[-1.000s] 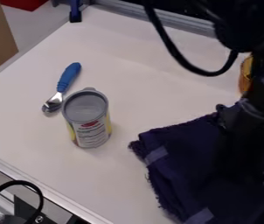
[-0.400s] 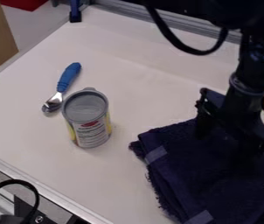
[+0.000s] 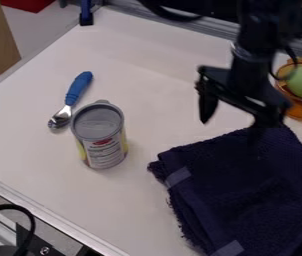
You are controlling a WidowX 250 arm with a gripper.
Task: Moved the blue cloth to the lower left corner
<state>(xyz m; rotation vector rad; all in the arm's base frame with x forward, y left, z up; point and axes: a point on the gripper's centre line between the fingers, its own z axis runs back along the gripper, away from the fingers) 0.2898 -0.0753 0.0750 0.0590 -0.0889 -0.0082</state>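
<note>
Grpr shifted twd far edge of blue cloth, jaws apart

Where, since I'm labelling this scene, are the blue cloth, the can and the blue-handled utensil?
Blue cloth (image 3: 247,187), camera view: middle of its top surface.
Can (image 3: 98,123), camera view: its grey top.
Blue-handled utensil (image 3: 79,88), camera view: its handle.

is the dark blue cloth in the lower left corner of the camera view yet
No, the cloth lies at the lower right of the view, with the can to its left.
</note>
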